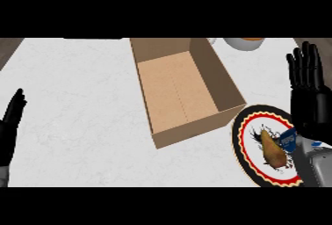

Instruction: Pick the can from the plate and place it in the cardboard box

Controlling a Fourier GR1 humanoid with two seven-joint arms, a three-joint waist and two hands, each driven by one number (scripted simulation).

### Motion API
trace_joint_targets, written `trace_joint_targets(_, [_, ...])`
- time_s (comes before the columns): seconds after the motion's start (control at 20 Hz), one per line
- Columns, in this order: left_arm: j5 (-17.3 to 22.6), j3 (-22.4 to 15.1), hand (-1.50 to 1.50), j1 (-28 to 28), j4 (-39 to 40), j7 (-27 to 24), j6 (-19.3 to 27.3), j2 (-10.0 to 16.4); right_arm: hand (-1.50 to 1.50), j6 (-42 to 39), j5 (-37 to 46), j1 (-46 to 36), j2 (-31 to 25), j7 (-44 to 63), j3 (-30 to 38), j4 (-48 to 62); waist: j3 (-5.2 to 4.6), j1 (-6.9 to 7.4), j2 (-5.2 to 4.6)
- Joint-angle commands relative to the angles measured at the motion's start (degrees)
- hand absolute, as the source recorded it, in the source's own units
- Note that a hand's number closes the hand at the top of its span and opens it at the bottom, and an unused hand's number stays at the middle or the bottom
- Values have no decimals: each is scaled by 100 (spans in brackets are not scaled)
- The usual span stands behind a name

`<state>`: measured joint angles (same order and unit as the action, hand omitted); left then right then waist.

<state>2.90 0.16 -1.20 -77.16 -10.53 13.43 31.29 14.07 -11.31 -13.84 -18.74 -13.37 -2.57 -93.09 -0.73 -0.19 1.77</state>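
A round plate [240, 132] with a black and red zigzag rim lies at the lower right of the counter. On it rests a blue and white can [288, 139], partly covered by my right wrist, beside a pear. My right hand [310, 103] is open above the plate's right side, fingers straight and pointing away from me, and does not hold the can. The open cardboard box [185, 94] stands in the middle, just left of the plate, with nothing inside. My left hand [11, 121] rests open at the left edge.
A white bowl with something orange inside [245, 43] sits at the far edge, behind the box's right corner. White counter [77, 96] stretches between the box and my left hand. A darker strip shows at the counter's far left corner.
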Motion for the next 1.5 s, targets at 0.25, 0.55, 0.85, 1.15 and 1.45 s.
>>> trace_joint_targets(0.25, [-182, -622, 0, -117, -533, 972, 96, -690, -150, -2171, -1765, -731, -1259, 460, 1244, 710, 86, 70, -181])
trace_joint_targets(0.55, [-79, -784, 0, 61, -772, 1207, -59, -874, -150, -527, -435, 103, -866, 141, 1442, 1657, 82, 48, -178])
trace_joint_targets(0.85, [-315, -799, 0, -71, -649, 1312, 80, -1055, -150, -1794, 163, 651, -2050, -398, 1337, 1846, 72, -30, -184])
trace_joint_targets(1.15, [-240, -884, 0, 364, -973, 1286, -61, -1030, -150, -2603, 1015, 732, -3551, 319, 910, 1689, 62, 55, -159])
trace_joint_targets(1.45, [-274, -813, 0, 113, -867, 1267, -78, -1042, -150, -3810, 1471, 749, -4384, 1061, 151, 1221, 57, 60, -177])
